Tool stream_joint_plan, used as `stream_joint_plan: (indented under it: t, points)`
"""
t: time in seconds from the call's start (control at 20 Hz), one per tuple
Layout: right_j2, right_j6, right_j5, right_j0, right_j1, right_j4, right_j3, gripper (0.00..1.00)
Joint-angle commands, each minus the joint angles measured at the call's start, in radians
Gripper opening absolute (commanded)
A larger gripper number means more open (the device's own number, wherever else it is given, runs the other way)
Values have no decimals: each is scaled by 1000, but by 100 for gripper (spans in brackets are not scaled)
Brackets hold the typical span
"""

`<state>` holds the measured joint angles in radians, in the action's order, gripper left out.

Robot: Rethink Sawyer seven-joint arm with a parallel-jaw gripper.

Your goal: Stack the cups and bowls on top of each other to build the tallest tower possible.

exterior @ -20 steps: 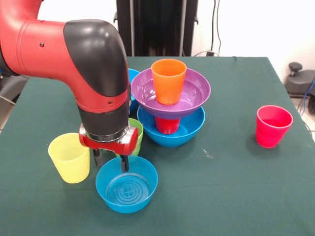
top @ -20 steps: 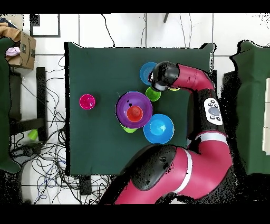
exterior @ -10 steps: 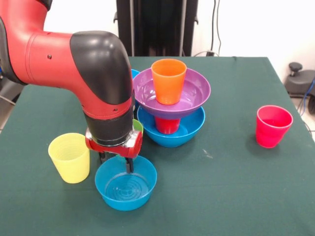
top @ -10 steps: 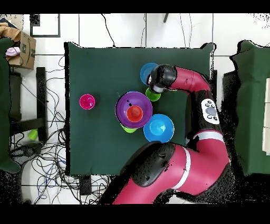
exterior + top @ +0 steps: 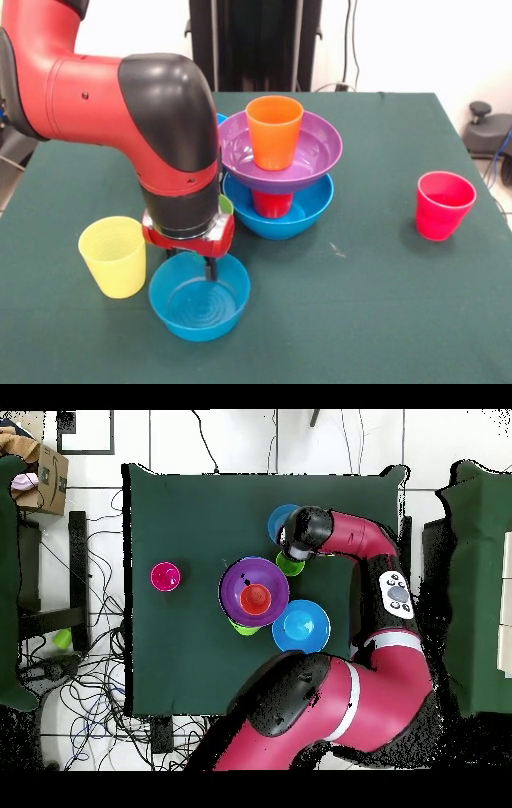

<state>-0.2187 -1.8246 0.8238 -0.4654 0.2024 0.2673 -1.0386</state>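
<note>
Front view: the fingers (image 5: 190, 266) reach down over the far rim of the small blue bowl (image 5: 198, 298), one dark finger (image 5: 210, 267) dipping inside the bowl against its far wall and the other showing behind the rim; they appear to pinch that wall, though the contact itself is partly hidden by the red wrist. The bowl sits at the near side of the green surface (image 5: 384, 304), its ringed bottom visible. Just beside it stands the yellow cup (image 5: 114, 256), upright and open end up. Behind the wrist only a sliver of a light green cup (image 5: 226, 206) shows.

Further back stands the tower (image 5: 276, 172): a large blue bowl (image 5: 296, 214) on the surface, a red cup (image 5: 272, 203) inside it, the wide purple bowl (image 5: 312, 152) resting on that cup, and an orange cup (image 5: 274, 132) standing upright in the purple bowl. A pinkish-red cup (image 5: 443, 206) stands alone, well apart from the tower.

In the overhead view, a second large blue bowl (image 5: 301, 627) lies next to the tower, and a small green cup's edge (image 5: 241, 627) peeks from under the purple bowl.
</note>
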Motion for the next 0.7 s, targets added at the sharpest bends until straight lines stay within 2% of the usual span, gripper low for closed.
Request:
stream_joint_plan:
  t: [0.05,0.7]
  points:
    - [-38,148,-11,31,-19,87,28,0]
    - [-37,141,-17,29,-18,81,22,0]
